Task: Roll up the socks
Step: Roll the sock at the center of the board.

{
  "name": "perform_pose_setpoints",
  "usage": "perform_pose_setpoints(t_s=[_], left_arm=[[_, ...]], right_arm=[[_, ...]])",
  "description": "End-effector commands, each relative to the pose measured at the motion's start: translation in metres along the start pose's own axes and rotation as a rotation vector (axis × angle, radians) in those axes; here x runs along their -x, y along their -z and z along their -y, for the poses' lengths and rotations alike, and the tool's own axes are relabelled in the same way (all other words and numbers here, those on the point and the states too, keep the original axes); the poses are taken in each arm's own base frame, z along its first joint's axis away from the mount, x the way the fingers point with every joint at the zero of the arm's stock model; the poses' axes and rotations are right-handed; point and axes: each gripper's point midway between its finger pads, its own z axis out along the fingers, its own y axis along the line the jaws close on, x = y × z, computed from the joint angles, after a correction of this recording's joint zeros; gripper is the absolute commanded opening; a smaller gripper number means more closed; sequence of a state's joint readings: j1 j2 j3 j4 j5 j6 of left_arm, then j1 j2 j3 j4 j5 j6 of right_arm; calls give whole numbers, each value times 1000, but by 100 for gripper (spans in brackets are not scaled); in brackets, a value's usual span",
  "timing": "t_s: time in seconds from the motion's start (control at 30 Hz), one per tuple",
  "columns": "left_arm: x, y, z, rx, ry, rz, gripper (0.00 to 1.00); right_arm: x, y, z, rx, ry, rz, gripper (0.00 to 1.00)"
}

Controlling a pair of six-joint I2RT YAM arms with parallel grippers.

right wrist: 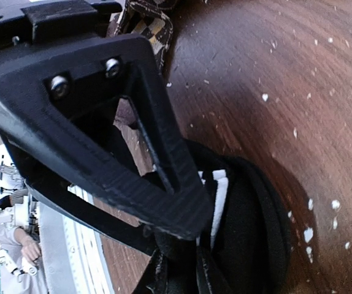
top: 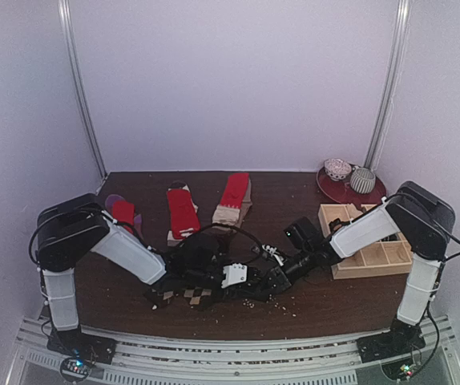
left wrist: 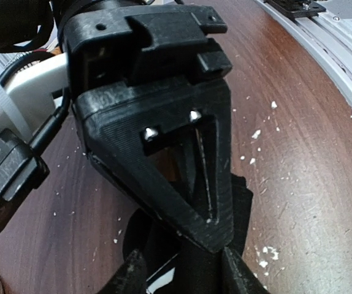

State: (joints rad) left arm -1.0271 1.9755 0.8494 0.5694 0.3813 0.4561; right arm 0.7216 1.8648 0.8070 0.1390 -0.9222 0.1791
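**Asker:** How many socks are on the worktop (top: 318,303)?

**Me:** Five that I can count. Three red ones lie flat along the far side. The left red sock (top: 123,213) has purple showing beside it. The middle red sock (top: 183,211) and the right red sock (top: 235,191) each have a tan cuff at the near end. Then there is one black sock (right wrist: 249,233) with white stripes and one argyle sock (top: 191,296). Both are at the near middle, where my left jaws and right jaws meet.

**Asker:** Where exactly is the black one?

**Me:** It is bunched on the worktop between my two wrists, close to the argyle sock. I cannot tell whether it lies on the argyle sock or just beside it.

**Asker:** And your jaws?

**Me:** My right jaws are closed down on the black sock. The fingertips (right wrist: 182,208) press into its folds, with the white stripes just beside them. My left jaws stand narrow, their tips sunk in black fabric. I cannot tell whether they actually pinch it.

**Asker:** Anything else out there?

**Me:** One pale wooden grid tray (top: 324,215) sits at the right. One red plate (top: 330,189) sits in the far right corner, carrying two patterned bundles (top: 362,180) side by side. White crumbs (left wrist: 256,133) are scattered over the near part of the worktop.
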Motion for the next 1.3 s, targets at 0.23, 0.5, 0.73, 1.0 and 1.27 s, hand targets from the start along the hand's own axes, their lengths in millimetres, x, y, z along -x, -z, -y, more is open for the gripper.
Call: perform_pose_setpoints(t_s=[0.23,0.5,0.73,1.0,1.27], left_arm=[[-18,0,19,-67,61,-54,29],[-31,-7,18,-60,81,-103,38],[-33,-10,23,-98,93,-118,12],[-56,-11,30,-151,326,-279,0],[-103,3,81,-311,713,-472,0]], right_arm=[[-66,2,27,-47,-223,-183,16],[-64,2,23,-20,-216,-196,16],[-61,4,21,-24,-198,-199,17],[-5,34,2,-116,-18,57,31],[27,85,-25,-412,379,423,41]])
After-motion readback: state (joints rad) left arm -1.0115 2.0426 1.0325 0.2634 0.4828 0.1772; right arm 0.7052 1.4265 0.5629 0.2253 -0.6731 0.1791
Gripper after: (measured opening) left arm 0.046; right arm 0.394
